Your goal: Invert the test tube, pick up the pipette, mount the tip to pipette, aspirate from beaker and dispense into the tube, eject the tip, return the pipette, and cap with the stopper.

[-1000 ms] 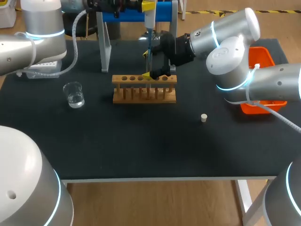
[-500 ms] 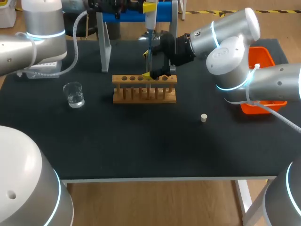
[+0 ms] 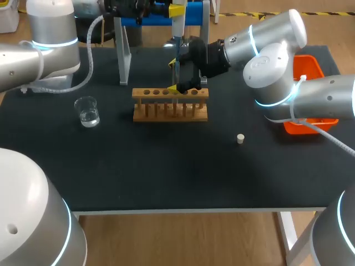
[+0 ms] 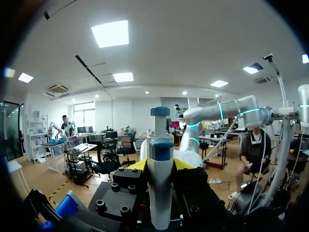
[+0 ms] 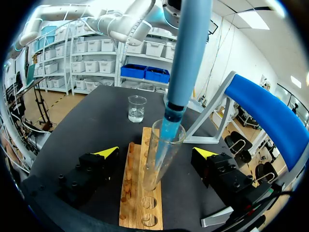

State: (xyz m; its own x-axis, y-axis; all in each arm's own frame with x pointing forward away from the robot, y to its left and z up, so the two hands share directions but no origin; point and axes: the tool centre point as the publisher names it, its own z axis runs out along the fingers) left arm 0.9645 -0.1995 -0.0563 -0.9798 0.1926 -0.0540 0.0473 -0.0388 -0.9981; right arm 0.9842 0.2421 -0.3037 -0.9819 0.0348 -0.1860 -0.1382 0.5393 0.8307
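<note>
Left arm (image 3: 50,39) shifted slightly; pipette (image 5: 190,53) reaches into test tube (image 5: 155,166)

This is a laboratory bench set up for robotic liquid handling. A wooden test tube rack (image 3: 170,104) stands on a black table (image 3: 166,172), and above it a pipette (image 3: 177,26) dips into a glass test tube (image 5: 158,154). A beaker (image 3: 87,111) of clear liquid sits well to the rack's left, and a pale stopper (image 3: 240,138) lies to its front right. A blue-barred metal stand (image 3: 193,14) rises behind the rack, with an orange bin (image 3: 308,69) far to its right. The left arm (image 3: 39,52) and right arm (image 3: 277,50), both grey robot arms, flank the rack.
</note>
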